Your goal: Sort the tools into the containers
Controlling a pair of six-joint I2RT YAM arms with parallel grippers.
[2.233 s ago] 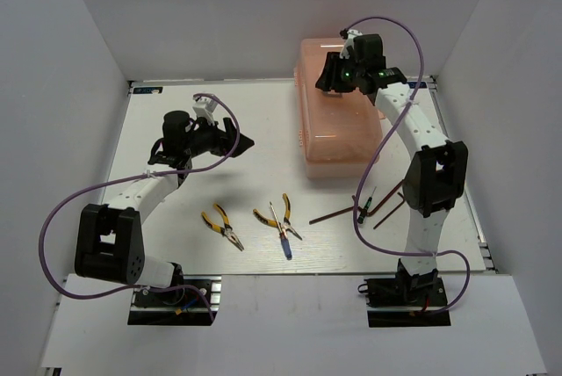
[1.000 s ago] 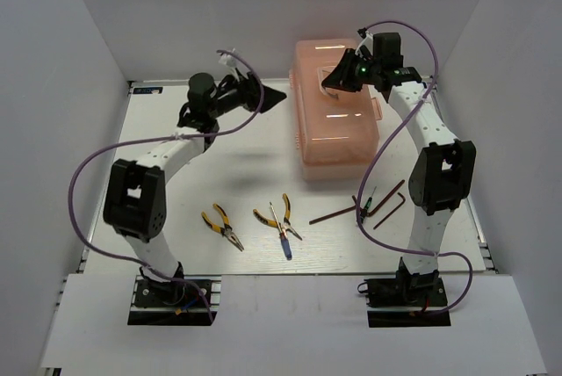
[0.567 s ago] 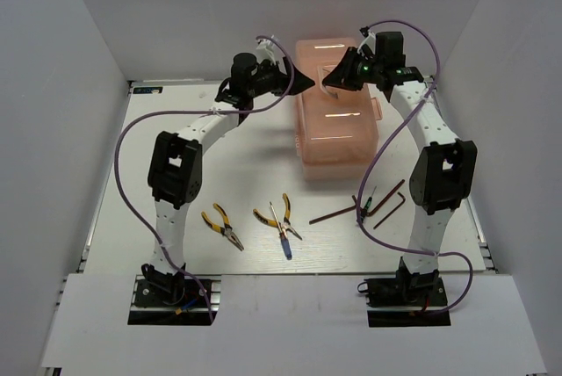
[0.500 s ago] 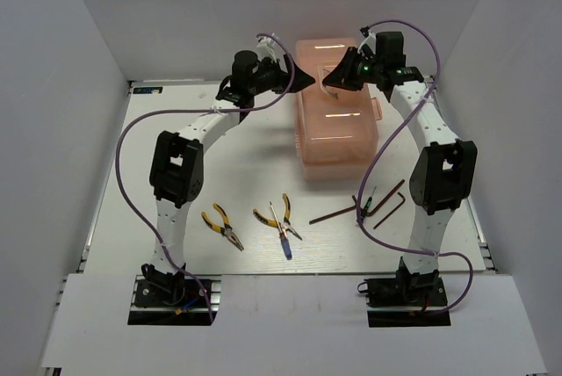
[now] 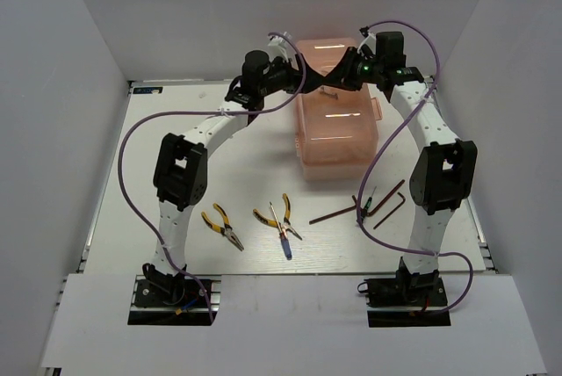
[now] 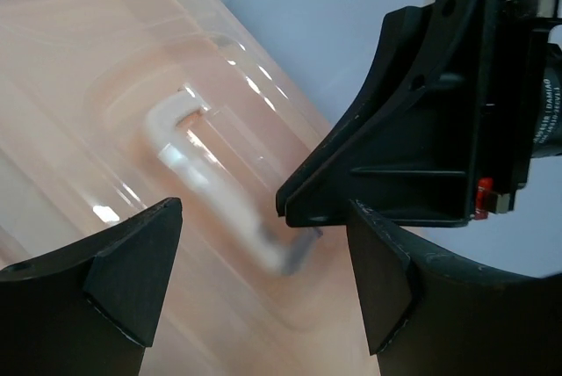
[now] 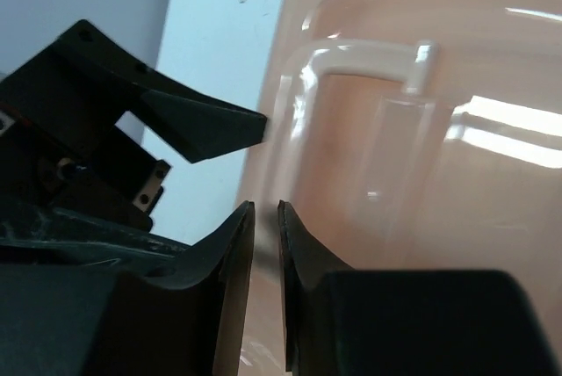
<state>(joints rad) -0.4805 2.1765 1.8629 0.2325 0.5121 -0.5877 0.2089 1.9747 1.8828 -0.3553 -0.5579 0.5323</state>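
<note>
The closed salmon-pink toolbox point(image 5: 338, 130) stands at the back right of the table. My left gripper point(image 5: 314, 80) is open over its far left lid edge, and its jaws are above the white lid handle point(image 6: 204, 172). My right gripper point(image 5: 339, 78) hovers just beside it over the lid, jaws nearly together with nothing between them point(image 7: 266, 218). The handle also shows in the right wrist view point(image 7: 364, 55). On the table lie yellow pliers point(image 5: 222, 227), a second pair point(image 5: 287, 211), a blue-handled screwdriver point(image 5: 284, 237), the green-black tool point(image 5: 364, 206) and hex keys point(image 5: 334, 214).
White walls close in the table point(image 5: 176, 174) on three sides. The two grippers are nearly tip to tip above the lid; the right gripper's black body point(image 6: 439, 121) fills the upper right of the left wrist view. The right arm's purple cable point(image 5: 378, 156) hangs beside the toolbox.
My left arm has swung from the table's left side to the right and back, up to the toolbox lid. My right gripper has nearly closed and stayed over the lid.
</note>
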